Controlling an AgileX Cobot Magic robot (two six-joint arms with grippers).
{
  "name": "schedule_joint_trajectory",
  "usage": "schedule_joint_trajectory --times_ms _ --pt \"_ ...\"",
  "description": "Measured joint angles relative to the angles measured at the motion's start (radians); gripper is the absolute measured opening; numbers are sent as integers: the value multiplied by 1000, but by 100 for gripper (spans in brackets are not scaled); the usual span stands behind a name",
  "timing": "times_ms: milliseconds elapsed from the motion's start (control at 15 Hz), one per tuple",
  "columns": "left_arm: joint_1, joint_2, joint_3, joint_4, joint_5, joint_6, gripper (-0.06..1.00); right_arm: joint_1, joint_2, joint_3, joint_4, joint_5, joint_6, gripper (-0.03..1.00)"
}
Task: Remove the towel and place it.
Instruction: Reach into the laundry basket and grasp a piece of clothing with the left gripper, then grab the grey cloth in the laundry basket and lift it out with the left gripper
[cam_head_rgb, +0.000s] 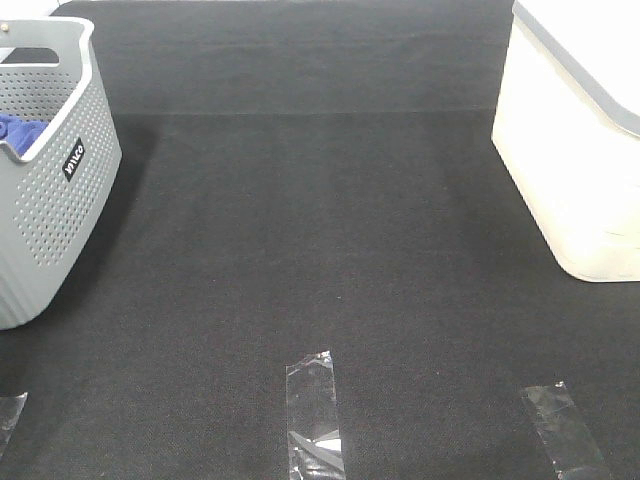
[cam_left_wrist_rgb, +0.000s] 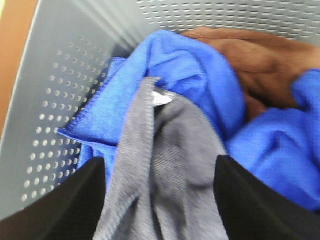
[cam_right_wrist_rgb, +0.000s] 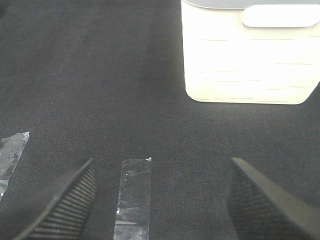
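The towel (cam_left_wrist_rgb: 165, 165) lies in the grey perforated basket (cam_head_rgb: 60, 200) at the left edge of the table, heaped over a blue cloth (cam_left_wrist_rgb: 190, 70) with a brown cloth (cam_left_wrist_rgb: 260, 60) behind. From here it looks soft, limp and light, a napped fabric that should not slip but will trail and snag on the others as it rises. I would judge the raised fold with the stitched hem the best place to take it, pinched deep so no blue comes along. The left gripper (cam_left_wrist_rgb: 160, 159) is down in that basket with its jaws on either side of this fold and grey cloth filling the gap between them. The jaws stand fairly far apart, and I cannot tell whether they are pressing yet. The right gripper (cam_right_wrist_rgb: 160, 162) hangs spread wide and empty over the mat, the white basket beyond it. Counting down in size, there is one black mat (cam_head_rgb: 320, 220) and two baskets, the grey one and a white basket (cam_head_rgb: 570, 180) on the right. There is one grey towel, then blue cloth that could be one piece or two, and one brown cloth. Three strips of clear tape (cam_head_rgb: 313, 400) sit along the near edge of the mat.
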Motion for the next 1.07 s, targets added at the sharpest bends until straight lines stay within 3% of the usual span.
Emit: schedule_joint_trajectory --times_ms 333,667,867,1067 --pt "35 66 -20 32 10 -39 60 0 0 0 0 0 0 69" --pt "47 91 -20 39 -77 -45 57 0 0 0 0 0 0 69" --pt "47 121 -21 40 -78 -45 57 0 0 0 0 0 0 69" --pt "47 131 -21 41 -79 -45 47 0 0 0 0 0 0 69"
